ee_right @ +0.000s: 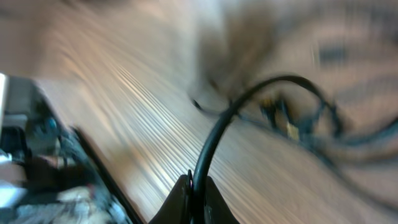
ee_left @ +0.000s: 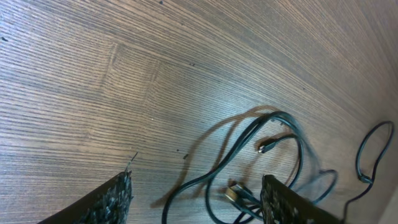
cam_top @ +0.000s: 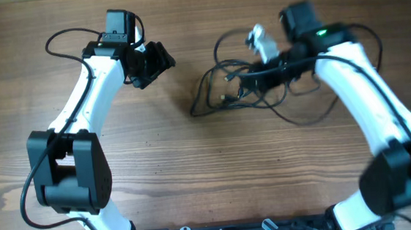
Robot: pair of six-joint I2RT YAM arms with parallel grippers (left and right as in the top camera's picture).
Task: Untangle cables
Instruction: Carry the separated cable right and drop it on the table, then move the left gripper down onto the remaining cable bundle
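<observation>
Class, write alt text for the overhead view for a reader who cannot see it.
A loose tangle of thin black cables lies on a wooden table, the right gripper above it, holding up one cable. The left gripper hovers open just left of the tangle.

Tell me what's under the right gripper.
Under the right gripper lie the cables, spread in loose loops on the wooden table. The wrist view shows one strand pinched in its fingers. The strands directly beneath the gripper body are covered.

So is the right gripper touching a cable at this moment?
Touching. In the right wrist view the right gripper is pinched shut on a black cable, which arcs up from between its fingertips.
</observation>
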